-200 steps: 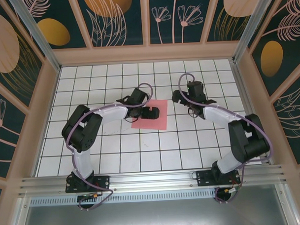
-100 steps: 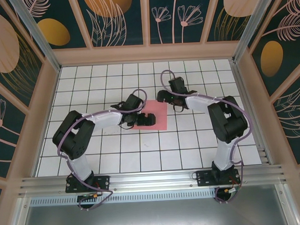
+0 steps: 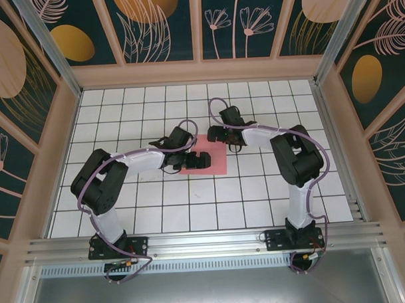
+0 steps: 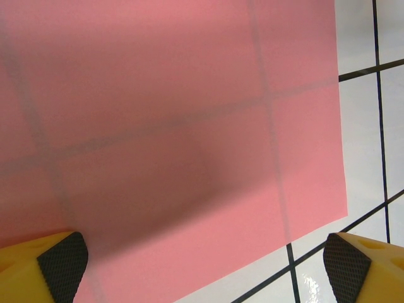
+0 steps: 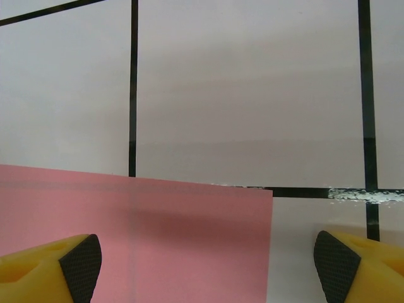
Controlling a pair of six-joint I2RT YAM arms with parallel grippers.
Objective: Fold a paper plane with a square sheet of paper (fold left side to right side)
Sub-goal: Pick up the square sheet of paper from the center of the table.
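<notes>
- In the top view the square sheet of paper (image 3: 219, 165) is partly hidden. Its left part and centre are covered by the left gripper (image 3: 201, 159) and that arm's wrist, and its far edge is overlapped by the right gripper (image 3: 215, 133).
- In the left wrist view the sheet (image 4: 189, 126) is cut off at the top and left of the frame, so only its right edge and a slanting lower edge are seen. The grid lines (image 4: 158, 129) show through the thin paper as grey bands, and a soft shadow lies across the middle.
- In the right wrist view one corner of the sheet (image 5: 189, 227) is seen, and the rest is cut off at the left and bottom.
- Contact between the fingertips and the paper cannot be made out for either gripper.
- The paper is seen lying flat near the middle of the white grid table (image 3: 124, 194), and no crease can be made out.
- The table is enclosed on three sides by patterned panels (image 3: 158, 27). An aluminium rail (image 3: 205, 239) runs along the near edge. A purple cable (image 3: 217, 103) loops over the right wrist.
- Left gripper (image 4: 205, 268): the jaws are spread wide and nothing is clasped. One black pad (image 4: 63, 265) sits over the paper, the other over bare tile.
- Right gripper (image 5: 208, 268): the jaws are held wide apart and nothing is grasped. One pad (image 5: 79, 265) is over the paper, the other over tile.
</notes>
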